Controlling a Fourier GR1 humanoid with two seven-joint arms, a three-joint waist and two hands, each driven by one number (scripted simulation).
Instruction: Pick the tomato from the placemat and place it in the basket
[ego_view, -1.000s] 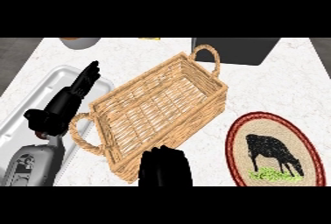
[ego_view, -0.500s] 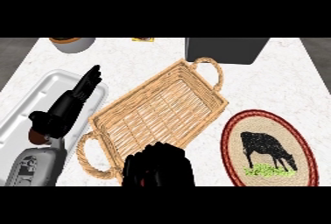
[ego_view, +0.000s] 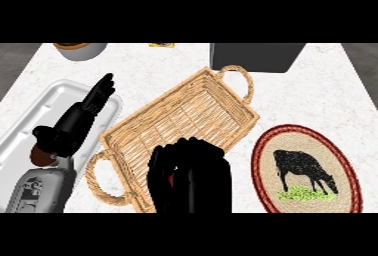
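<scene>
Right hand (ego_view: 190, 175) over basket (ego_view: 188, 115) near end, fingers curled round tomato (ego_view: 171, 178); I judge it is not yet placed for release. Left hand (ego_view: 74, 125) straight-fingered, idle.

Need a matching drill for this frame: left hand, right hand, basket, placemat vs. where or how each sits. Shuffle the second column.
1. left hand
2. right hand
3. basket
4. placemat

A. fingers curled round the tomato, over the basket's near end
B. right side of the counter, cow picture on it
C. fingers straight, over the metal tray
D. mid-counter, lying diagonally

Pairs: 1-C, 2-A, 3-D, 4-B
</scene>
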